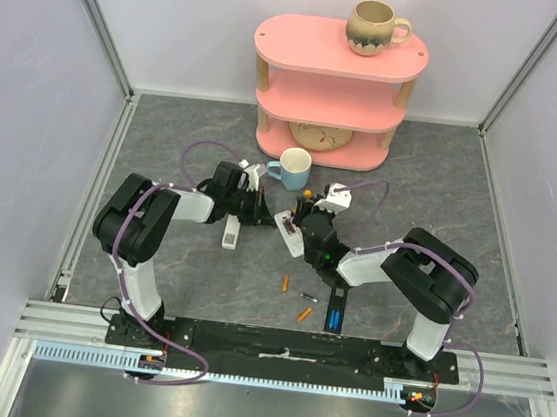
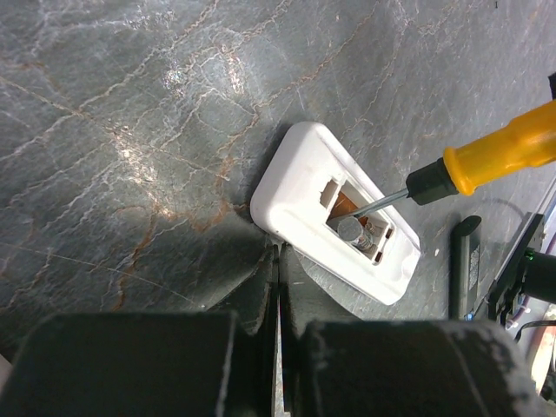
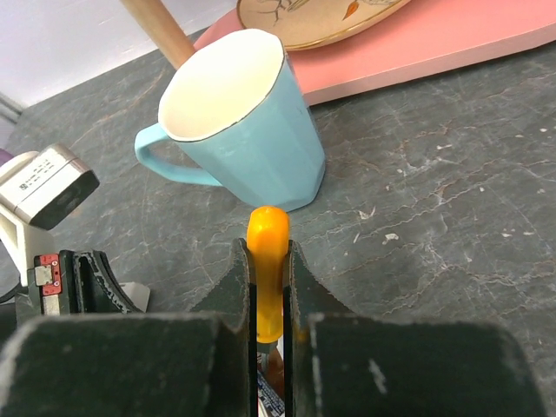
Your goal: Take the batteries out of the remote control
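Observation:
The white remote point(image 2: 300, 178) lies back up with its battery bay open; it shows in the top view point(image 1: 292, 238) too. A silvery battery point(image 2: 351, 231) sits in the bay. My right gripper point(image 3: 269, 261) is shut on the orange-handled screwdriver point(image 3: 267, 234), whose tip point(image 2: 382, 200) reaches into the bay. My left gripper point(image 2: 278, 252) is shut and empty, its tips against the remote's near edge. Two orange batteries point(image 1: 286, 283) point(image 1: 304, 314) and a grey one point(image 1: 308, 297) lie loose on the table in front of the arms. In the top view the left gripper point(image 1: 261, 213) and right gripper point(image 1: 305, 210) face each other.
A light blue mug point(image 3: 234, 122) stands just behind the grippers point(image 1: 293, 167). A pink shelf point(image 1: 334, 94) with a beige mug point(image 1: 372, 26) stands at the back. A black remote point(image 1: 334, 311) lies near the right arm. A white oblong piece point(image 1: 231, 231) lies under the left arm.

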